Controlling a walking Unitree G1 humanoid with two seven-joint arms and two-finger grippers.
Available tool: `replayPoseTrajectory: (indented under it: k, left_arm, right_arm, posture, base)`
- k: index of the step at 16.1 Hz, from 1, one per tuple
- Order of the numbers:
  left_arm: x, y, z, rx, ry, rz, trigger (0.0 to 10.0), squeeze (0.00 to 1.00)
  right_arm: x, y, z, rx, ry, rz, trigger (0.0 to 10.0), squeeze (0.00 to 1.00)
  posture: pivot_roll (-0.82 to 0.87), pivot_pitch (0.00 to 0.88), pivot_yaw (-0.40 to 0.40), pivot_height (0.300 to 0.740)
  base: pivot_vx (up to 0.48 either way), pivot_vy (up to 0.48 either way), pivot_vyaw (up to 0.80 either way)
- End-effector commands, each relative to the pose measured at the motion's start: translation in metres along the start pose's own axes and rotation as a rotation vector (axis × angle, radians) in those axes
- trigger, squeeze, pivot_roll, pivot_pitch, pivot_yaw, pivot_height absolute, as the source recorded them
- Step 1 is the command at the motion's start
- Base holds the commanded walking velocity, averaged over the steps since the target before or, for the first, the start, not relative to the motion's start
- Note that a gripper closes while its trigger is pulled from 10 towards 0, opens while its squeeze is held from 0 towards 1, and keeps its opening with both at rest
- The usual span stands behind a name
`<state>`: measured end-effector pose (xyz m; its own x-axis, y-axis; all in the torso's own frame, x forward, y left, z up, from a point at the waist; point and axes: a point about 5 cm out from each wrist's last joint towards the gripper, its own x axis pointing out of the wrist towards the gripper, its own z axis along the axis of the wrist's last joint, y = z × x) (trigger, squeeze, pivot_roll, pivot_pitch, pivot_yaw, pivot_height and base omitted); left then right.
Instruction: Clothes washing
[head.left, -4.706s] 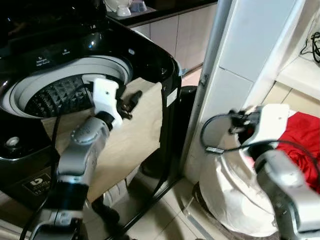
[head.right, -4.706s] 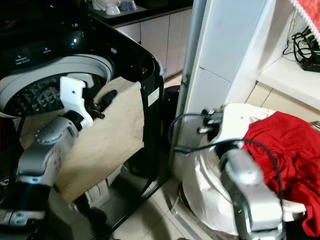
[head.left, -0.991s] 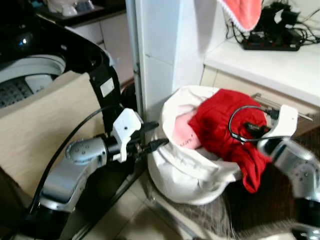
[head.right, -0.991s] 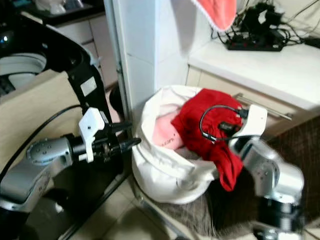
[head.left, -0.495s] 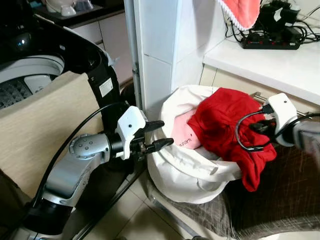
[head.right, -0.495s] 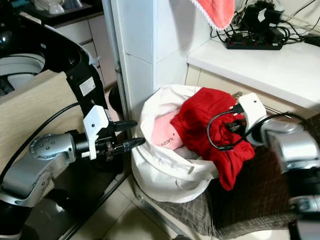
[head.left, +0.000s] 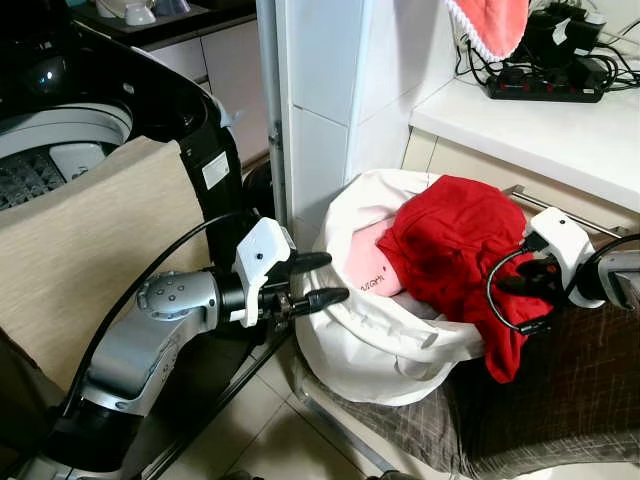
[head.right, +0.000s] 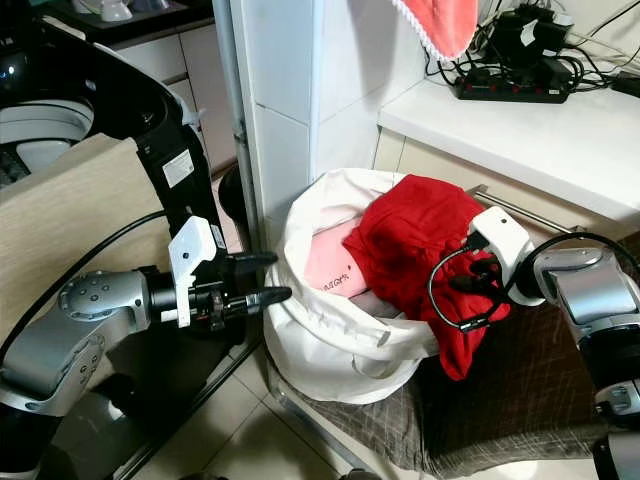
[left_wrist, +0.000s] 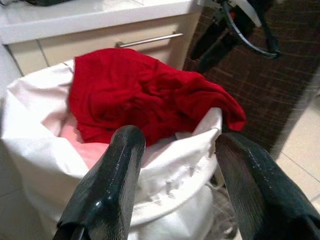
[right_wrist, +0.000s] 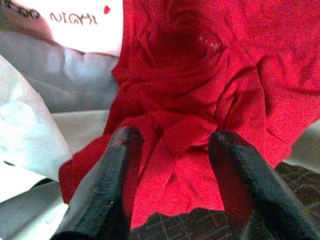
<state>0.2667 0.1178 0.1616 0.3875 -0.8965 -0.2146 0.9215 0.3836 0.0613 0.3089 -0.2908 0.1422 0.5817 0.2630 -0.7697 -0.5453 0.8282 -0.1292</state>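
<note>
Right claw (right_wrist: 170, 150) spread wide, fingers over a bunched fold of the red garment (head.left: 455, 245), tips just above the cloth, nothing pinched between them. The garment lies heaped directly ahead of this claw, on top of the white laundry bag (head.left: 375, 335), with one end trailing over the bag's rim on the claw's side, down toward the dark checked fabric (head.left: 570, 400) below. Beyond the garment from the right claw, inside the bag, a pale pink item (head.right: 335, 265) with printed lettering. Left claw (head.left: 330, 280) also open, both fingers apart and empty, held level just beside the bag's outer wall on the opposite side; from its wrist camera the bag and the red garment sit straight ahead between the two fingers, close. Behind the left arm, a black top-loading washing machine (head.left: 150, 100) with its drum opening uncovered and a beige wooden board leaning at its front. Above the bag, past the right claw, a white surface (head.left: 540, 130) carries a black power strip (head.left: 545, 85) and tangled cables; a coral cloth (head.left: 490, 25) hangs over it.
</note>
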Motion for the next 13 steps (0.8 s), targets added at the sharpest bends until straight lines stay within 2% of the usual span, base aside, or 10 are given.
replayPoseTrajectory:
  k: [1, 4, 5, 6, 9, 10, 11, 12, 13]
  left_arm:
    - [0.001, -0.005, 0.004, 0.001, -0.013, -0.029, 10.0, 0.0]
    - [0.003, -0.008, 0.002, 0.002, 0.002, -0.043, 10.0, 0.0]
    - [0.003, -0.01, 0.001, -0.004, 0.006, -0.064, 10.0, 0.0]
    - [0.004, -0.012, 0.001, -0.01, 0.013, -0.082, 10.0, 0.0]
    - [0.003, -0.017, 0.0, -0.025, 0.038, -0.127, 10.0, 0.0]
    - [0.003, -0.018, 0.0, -0.032, 0.033, -0.136, 10.0, 0.0]
    - [0.003, -0.019, 0.001, -0.038, 0.028, -0.143, 10.0, 0.0]
    - [0.003, -0.019, 0.001, -0.04, 0.026, -0.145, 10.0, 0.0]
    - [0.003, -0.019, 0.001, -0.04, 0.027, -0.144, 10.0, 0.0]
  right_arm:
    - [-0.003, -0.004, 0.001, -0.036, 0.016, -0.007, 10.0, 1.0]
    - [-0.002, -0.004, -0.003, -0.038, 0.035, -0.016, 10.0, 1.0]
    - [0.0, -0.001, -0.007, -0.03, 0.055, 0.02, 10.0, 0.57]
    - [0.003, 0.001, -0.009, -0.002, 0.048, 0.034, 10.0, 0.0]
    - [0.007, 0.002, -0.02, 0.01, 0.07, 0.045, 10.0, 0.0]
    - [0.008, 0.003, -0.023, 0.023, 0.079, 0.058, 9.7, 0.0]
    - [0.008, 0.003, -0.026, 0.026, 0.091, 0.057, 4.9, 0.0]
    - [0.009, 0.003, -0.028, 0.03, 0.099, 0.057, 3.2, 0.0]
    - [0.01, 0.003, -0.031, 0.033, 0.114, 0.057, 0.0, 0.0]
  posture:
    - [-0.17, 0.006, 0.003, 0.74]
    - [-0.17, 0.0, 0.006, 0.74]
    - [-0.17, 0.0, 0.005, 0.74]
    - [-0.17, 0.0, 0.005, 0.74]
    - [-0.17, 0.0, 0.005, 0.74]
    - [-0.17, 0.0, 0.006, 0.74]
    - [-0.17, 0.0, 0.006, 0.74]
    - [-0.17, 0.0, 0.006, 0.74]
    - [-0.17, 0.0, 0.007, 0.74]
  base:
    - [0.0, 0.0, 0.0]
    - [0.0, 0.0, 0.0]
    - [0.0, 0.0, 0.0]
    - [0.0, 0.0, 0.0]
    - [0.0, 0.0, 0.0]
    - [0.0, 0.0, 0.0]
    - [0.0, 0.0, 0.0]
    - [0.0, 0.0, 0.0]
    - [0.0, 0.0, 0.0]
